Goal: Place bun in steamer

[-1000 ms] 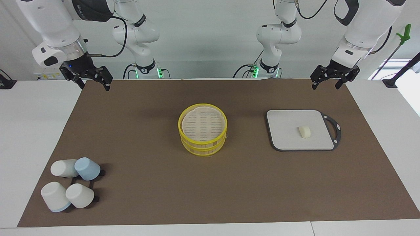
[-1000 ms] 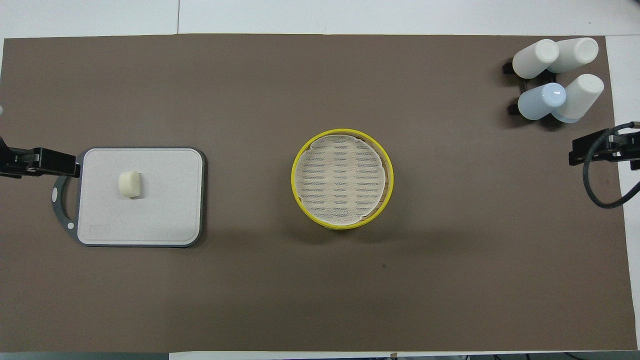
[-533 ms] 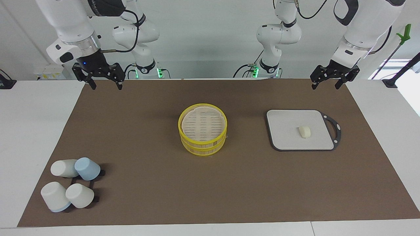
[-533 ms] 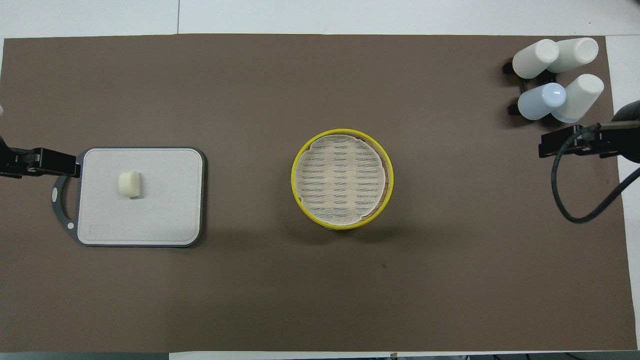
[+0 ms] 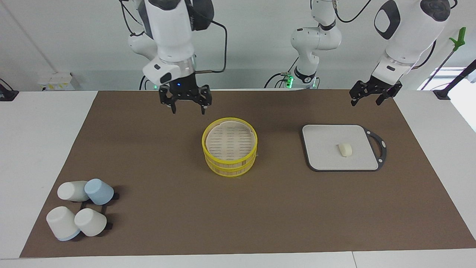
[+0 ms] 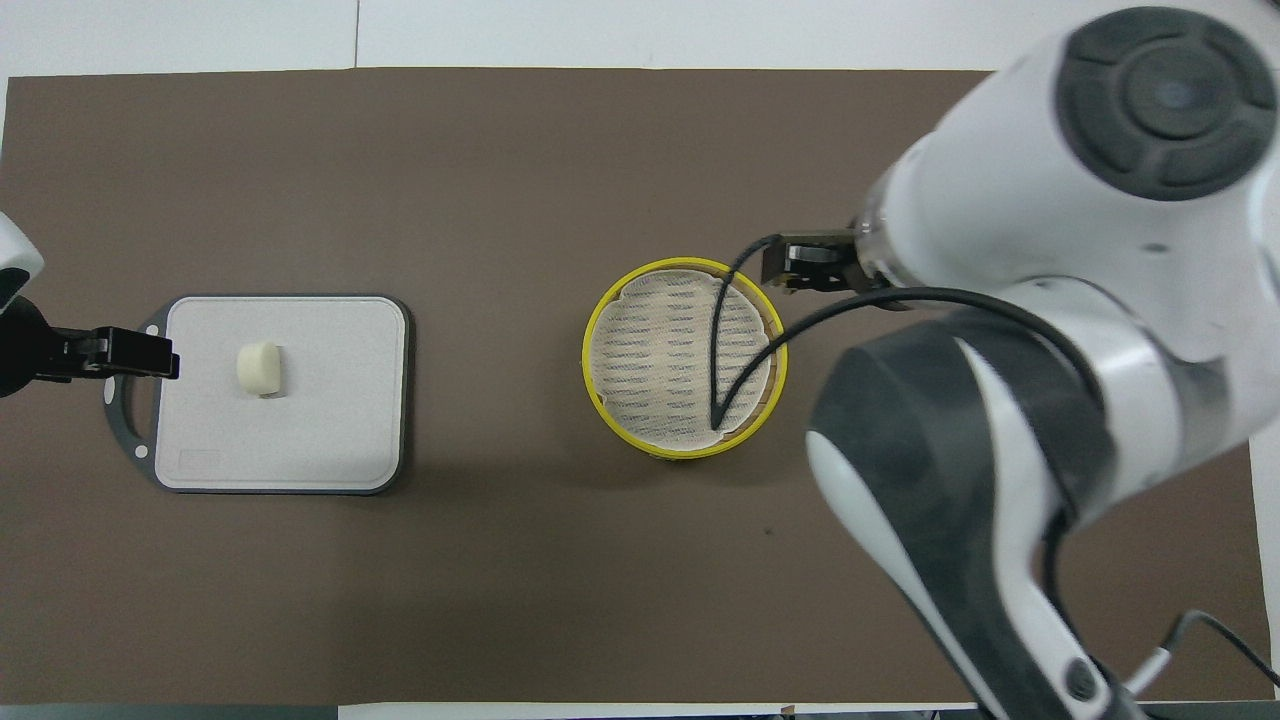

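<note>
Black right hand [image 5: 189,108] hangs spread and empty above the mat beside the steamer [image 5: 229,151].

1. We see the right gripper [image 5: 188,110] has swung in from the right arm's end of the table. Now it hangs open in the air by the steamer [image 5: 229,151].
2. The left gripper [image 5: 366,101] has sunk a little.
</note>
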### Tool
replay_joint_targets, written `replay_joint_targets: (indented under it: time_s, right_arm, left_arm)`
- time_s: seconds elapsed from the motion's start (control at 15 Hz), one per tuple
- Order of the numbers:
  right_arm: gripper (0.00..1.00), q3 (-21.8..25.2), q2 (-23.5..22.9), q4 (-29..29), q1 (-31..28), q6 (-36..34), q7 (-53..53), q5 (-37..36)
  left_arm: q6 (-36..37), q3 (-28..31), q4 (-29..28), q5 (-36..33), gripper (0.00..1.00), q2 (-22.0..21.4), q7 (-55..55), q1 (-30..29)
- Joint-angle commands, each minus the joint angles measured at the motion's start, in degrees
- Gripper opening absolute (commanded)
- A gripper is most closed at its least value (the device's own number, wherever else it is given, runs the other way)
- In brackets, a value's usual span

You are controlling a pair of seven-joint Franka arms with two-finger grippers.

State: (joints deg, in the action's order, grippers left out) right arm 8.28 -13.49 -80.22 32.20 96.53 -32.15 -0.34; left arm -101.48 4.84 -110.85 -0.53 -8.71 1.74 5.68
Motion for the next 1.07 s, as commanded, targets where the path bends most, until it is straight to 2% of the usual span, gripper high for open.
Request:
replay_joint_targets:
  time_s: [0.0, 0.13, 0.33, 0.53, 0.73, 1.0]
  right_arm:
    - [1.00, 0.4, -8.2, 8.0, 3.4, 3.3, -6.4, 1.0]
    - [1.00, 0.4, -9.3, 6.4, 5.4, 10.3, -10.3, 1.4]
    - [1.00, 0.5, -11.0, 4.6, 10.1, 12.3, -12.8, 0.5]
    - [1.00, 0.5, -15.2, 3.9, 13.3, 14.8, -15.3, -0.8]
    - [1.00, 0.4, -13.7, -1.2, 14.3, 15.2, -12.8, -1.7]
    - [1.00, 0.4, -12.2, -5.9, 16.0, 20.5, -12.4, -1.1]
  left_arm:
    - [-8.8, -0.2, -10.1, -0.9, 1.00, -2.4, 0.1, -0.3]
    - [-15.1, -0.2, -13.6, -0.8, 1.00, 0.3, 0.3, -0.5]
    - [-22.8, -0.2, -15.7, -0.9, 1.00, 6.1, 0.3, -1.5]
    - [-28.1, -0.2, -16.2, -0.8, 1.00, 10.5, -0.1, -1.5]
    - [-35.5, -0.3, -20.3, -0.8, 1.00, 11.4, -0.2, -3.2]
    - [-38.8, -0.3, -21.2, -0.6, 1.00, 13.1, 0.0, -4.0]
